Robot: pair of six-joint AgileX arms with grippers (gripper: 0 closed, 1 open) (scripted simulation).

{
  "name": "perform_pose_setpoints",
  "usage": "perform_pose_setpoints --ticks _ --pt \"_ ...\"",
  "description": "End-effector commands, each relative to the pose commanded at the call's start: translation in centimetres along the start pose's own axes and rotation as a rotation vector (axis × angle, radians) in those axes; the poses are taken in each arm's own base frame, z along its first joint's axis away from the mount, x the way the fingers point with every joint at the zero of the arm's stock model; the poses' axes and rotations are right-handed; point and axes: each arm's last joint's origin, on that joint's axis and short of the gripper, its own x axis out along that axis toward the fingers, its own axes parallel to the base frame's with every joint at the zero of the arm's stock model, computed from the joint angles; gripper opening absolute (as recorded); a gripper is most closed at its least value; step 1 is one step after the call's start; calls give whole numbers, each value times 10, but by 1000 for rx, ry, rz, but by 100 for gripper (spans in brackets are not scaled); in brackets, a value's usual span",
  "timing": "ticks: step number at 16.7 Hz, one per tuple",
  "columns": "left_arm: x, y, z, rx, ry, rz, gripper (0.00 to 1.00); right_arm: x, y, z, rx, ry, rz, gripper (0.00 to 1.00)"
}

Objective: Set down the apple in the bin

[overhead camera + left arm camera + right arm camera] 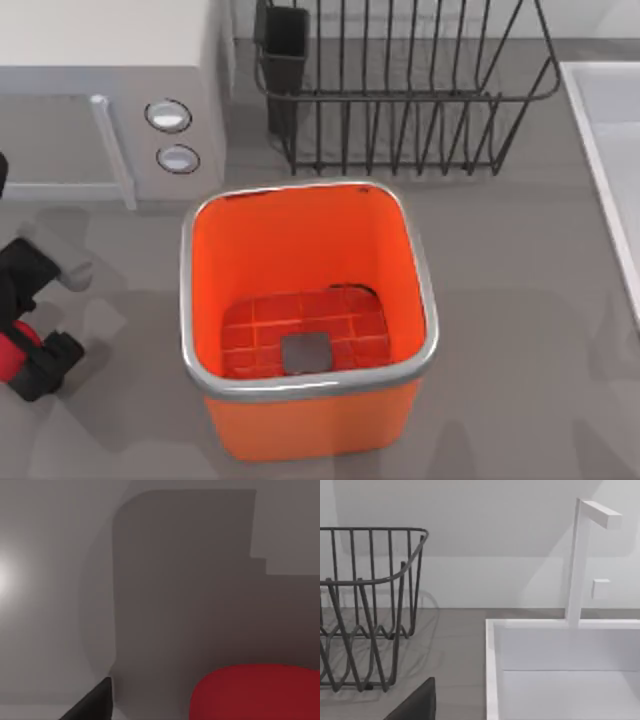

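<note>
The left gripper (25,350), at nine o'clock of the tall orange plastic bin (305,255) with silver rim, is closed around the small glossy red apple (12,352). The bin stands at table centre, apart from it.

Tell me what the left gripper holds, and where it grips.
The left gripper at the table's left edge holds the apple between its jaws; the exact contact points cannot be told.
</note>
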Motion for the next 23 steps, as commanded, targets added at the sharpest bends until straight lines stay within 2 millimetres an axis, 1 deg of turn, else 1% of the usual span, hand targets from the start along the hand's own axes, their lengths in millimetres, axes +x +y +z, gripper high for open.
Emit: perform_pose_setpoints --ticks 10,11,18,19,21,23 --pt "0 0 0 0 0 0 2 0 0 0 0 0 0 100" --pt "0 0 0 0 0 0 0 0 0 0 0 0 0 100" --pt "0 0 0 0 0 0 0 0 0 0 0 0 0 100" --pt "-8 0 1 -3 -16 2 0 0 0 0 0 0 0 100" --pt "-11 1 2 -4 -18 4 0 0 0 0 0 0 0 100" --pt "-27 6 7 -5 -26 11 0 0 0 0 0 0 0 100"
